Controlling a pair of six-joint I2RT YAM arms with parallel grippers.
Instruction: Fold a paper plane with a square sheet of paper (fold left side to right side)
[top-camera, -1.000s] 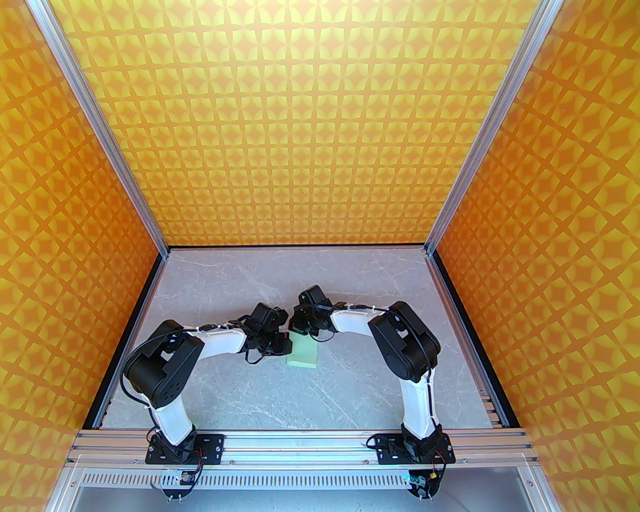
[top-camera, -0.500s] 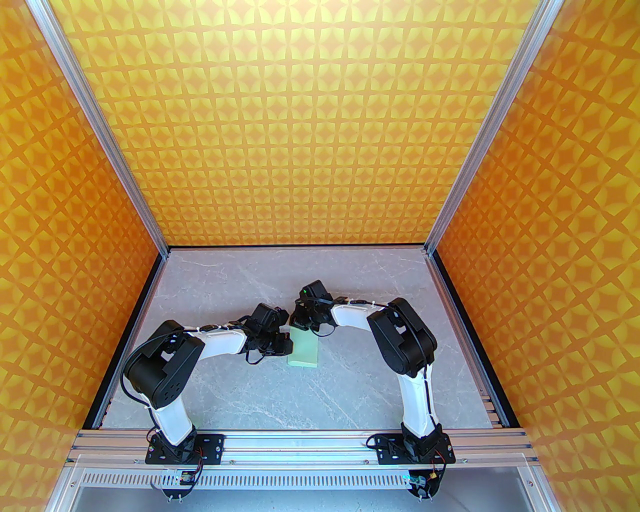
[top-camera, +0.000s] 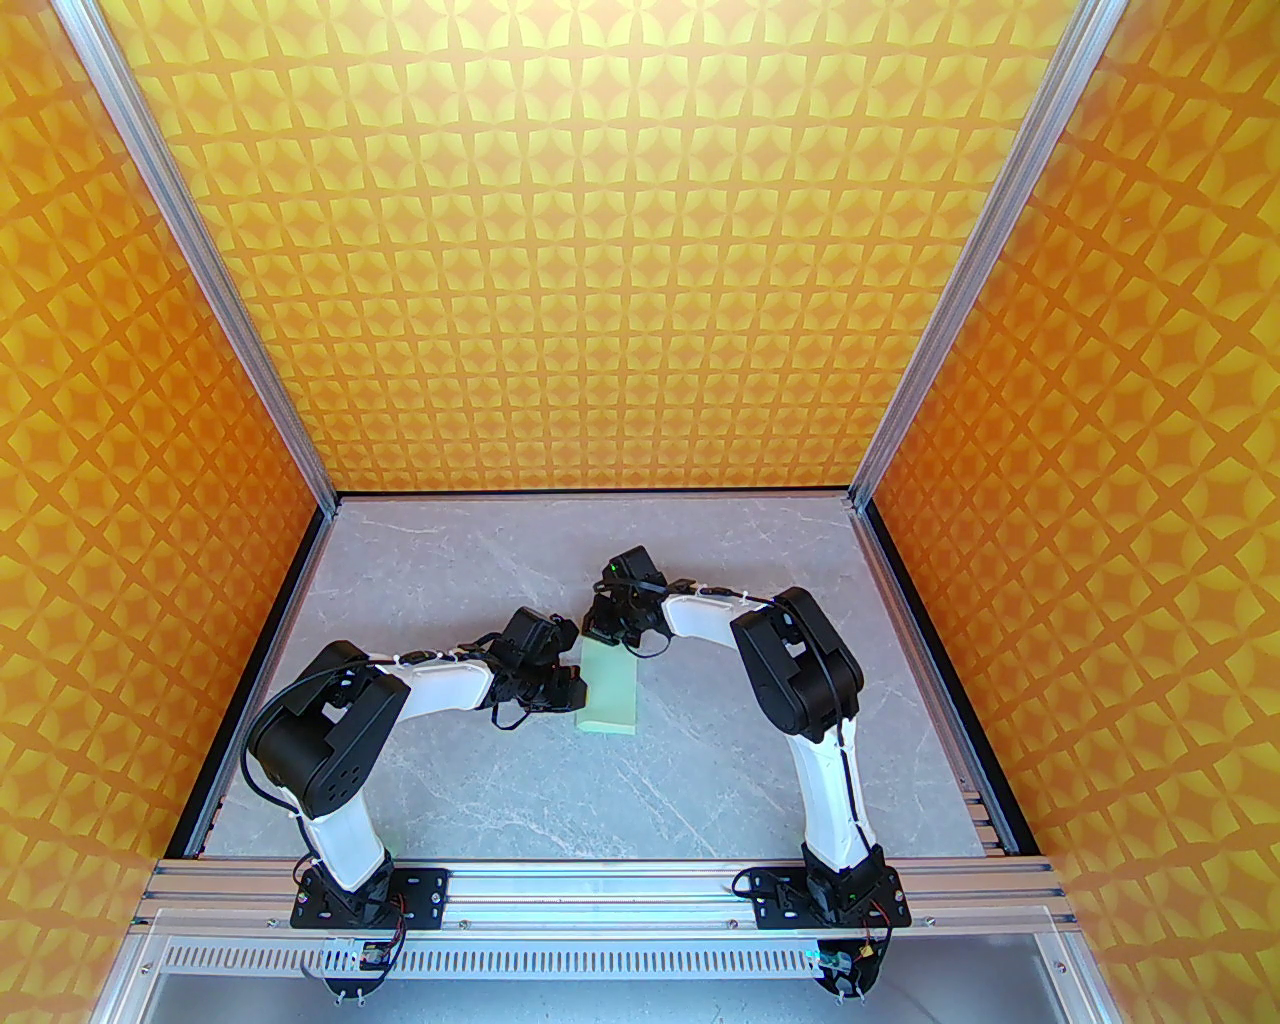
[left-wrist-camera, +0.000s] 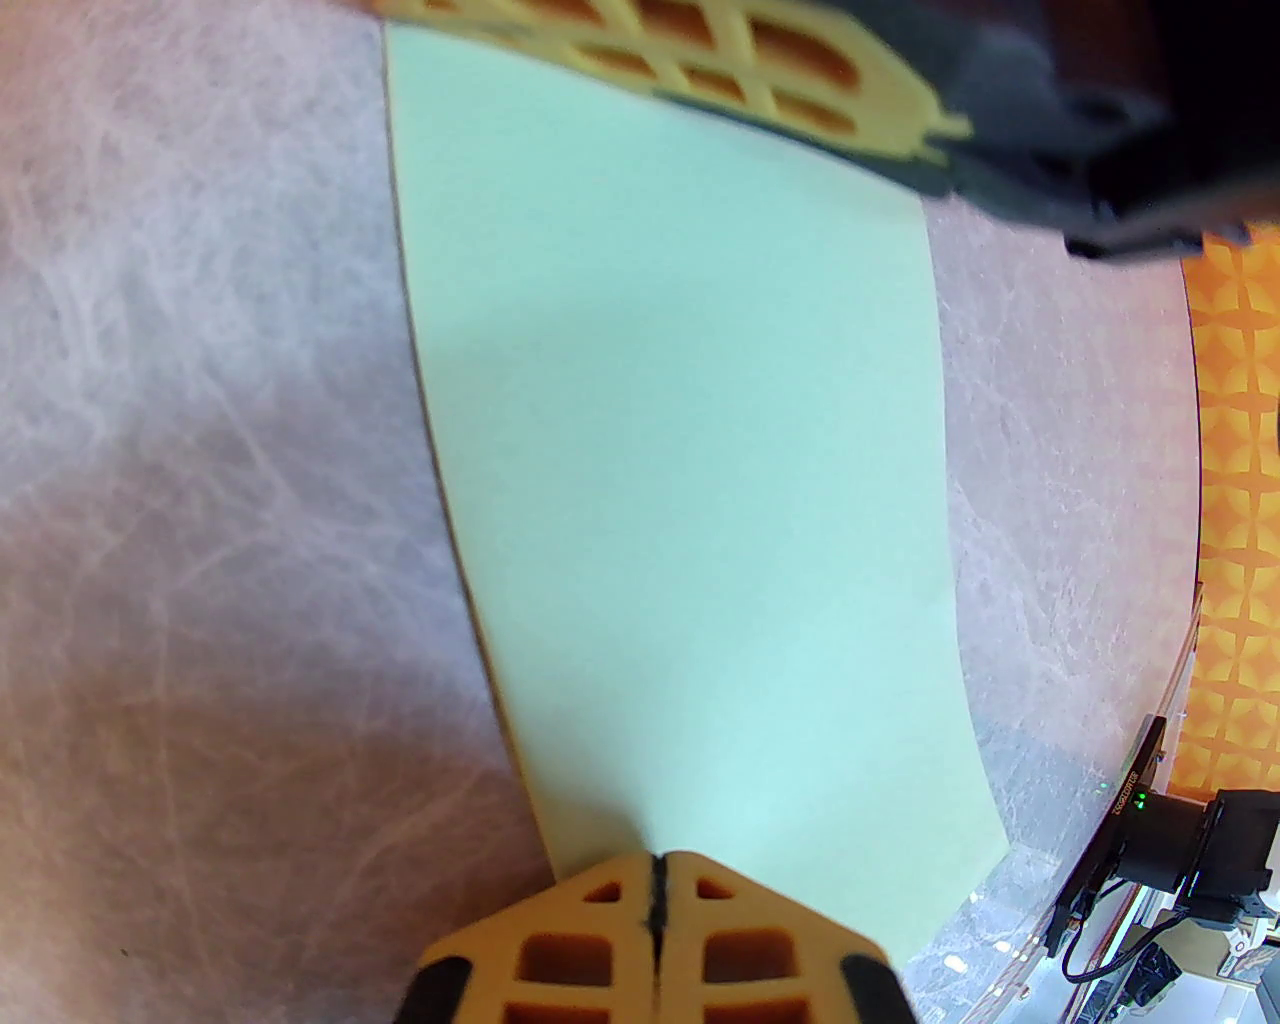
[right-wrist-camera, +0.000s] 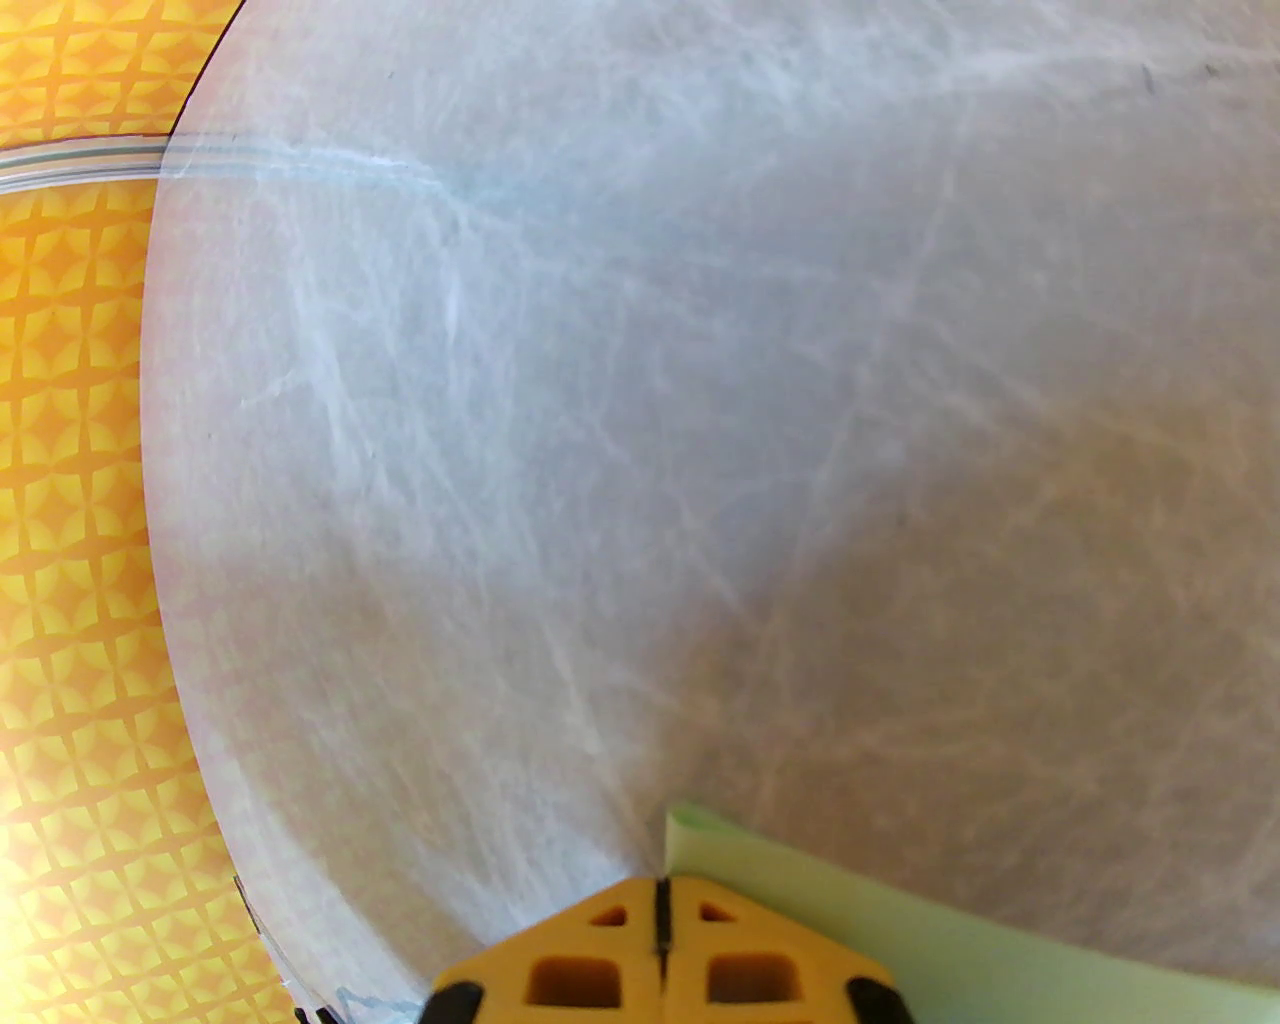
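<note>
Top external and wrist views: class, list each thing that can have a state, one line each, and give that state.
square sheet of paper: folded double into a narrow rectangle, lying on the table.
left gripper: shut, tip at the paper's left edge.
right gripper: shut, tip at the paper's far corner.

Top external: set high above and behind the arm bases, tilted down and forward; far off, so the whole desk (top-camera: 480, 780) and patterned walls (top-camera: 640, 250) are covered. Left wrist: held very close over the desk, aimed past the left fingers (left-wrist-camera: 790, 905) across the square sheet of paper (left-wrist-camera: 680, 450); the right fingers (left-wrist-camera: 915, 105) are caught at its top edge. Right wrist: equally close, aimed over bare desk to a wall. The sheet is shared by all three views.
</note>
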